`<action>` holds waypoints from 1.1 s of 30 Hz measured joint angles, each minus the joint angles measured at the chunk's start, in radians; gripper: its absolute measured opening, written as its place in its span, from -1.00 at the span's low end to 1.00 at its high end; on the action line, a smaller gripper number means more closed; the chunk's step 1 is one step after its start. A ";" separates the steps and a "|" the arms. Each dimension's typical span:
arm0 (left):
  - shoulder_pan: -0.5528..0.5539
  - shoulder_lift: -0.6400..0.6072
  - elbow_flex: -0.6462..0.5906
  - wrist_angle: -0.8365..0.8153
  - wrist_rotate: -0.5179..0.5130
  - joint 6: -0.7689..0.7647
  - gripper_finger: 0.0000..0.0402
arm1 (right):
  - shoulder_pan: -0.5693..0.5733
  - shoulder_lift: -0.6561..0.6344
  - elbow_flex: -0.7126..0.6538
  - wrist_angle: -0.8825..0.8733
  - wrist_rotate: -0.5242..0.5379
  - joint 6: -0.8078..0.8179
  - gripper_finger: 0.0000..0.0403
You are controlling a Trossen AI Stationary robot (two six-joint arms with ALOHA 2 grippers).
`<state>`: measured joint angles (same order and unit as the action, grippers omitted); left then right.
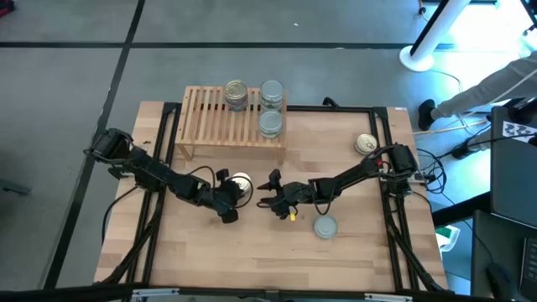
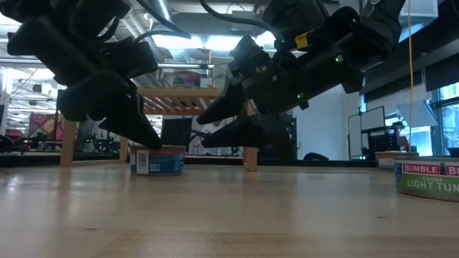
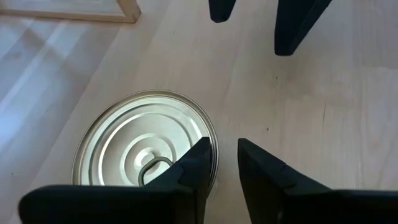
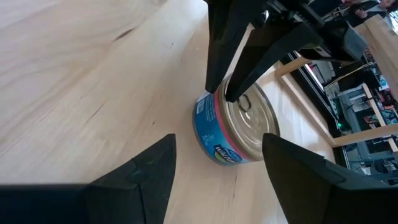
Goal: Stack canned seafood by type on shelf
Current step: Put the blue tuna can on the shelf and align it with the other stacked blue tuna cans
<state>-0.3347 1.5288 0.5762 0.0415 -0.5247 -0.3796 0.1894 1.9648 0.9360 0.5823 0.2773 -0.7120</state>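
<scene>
Nearest, a green-labelled tin (image 2: 428, 178); between it and the shelf (image 1: 228, 124), left gripper (image 3: 221, 163) narrowly parted at a blue-labelled tin (image 4: 236, 129), right gripper (image 4: 217, 165) open.

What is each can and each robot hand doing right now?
Blue-labelled can between the arms: upright on the table, left fingertips at its rim.
Left gripper: jaws slightly apart, over that can.
Right gripper: jaws open, empty, beside the can.
Shelf: holds a gold-lidded stack and silver cans.
Gold can at the right edge: loose.
Silver can: loose.
</scene>
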 joint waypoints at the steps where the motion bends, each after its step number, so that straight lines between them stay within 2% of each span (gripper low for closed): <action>1: 0.000 0.000 0.000 -0.002 0.000 0.001 -0.60 | 0.000 0.000 0.000 0.000 0.000 0.000 0.18; 9: 0.000 -0.002 0.003 -0.060 -0.006 0.033 -0.68 | 0.000 0.000 0.000 0.000 -0.001 0.000 0.18; 19: 0.001 -0.002 0.001 -0.065 -0.011 0.094 -0.97 | 0.000 0.022 0.000 0.024 -0.018 -0.020 0.17; 24: 0.001 -0.001 0.001 -0.064 -0.009 0.094 -0.96 | 0.000 0.078 0.007 0.150 -0.001 -0.125 0.18; 29: 0.002 0.000 0.000 -0.052 -0.007 0.065 -0.99 | 0.000 0.140 0.075 0.145 0.007 -0.160 0.17; 33: 0.002 0.000 0.000 -0.037 -0.005 0.027 -0.99 | 0.000 0.184 0.142 0.135 0.075 -0.161 0.17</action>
<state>-0.3332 1.5291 0.5759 0.0046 -0.5293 -0.3528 0.1894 2.1487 1.0776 0.7177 0.3526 -0.8726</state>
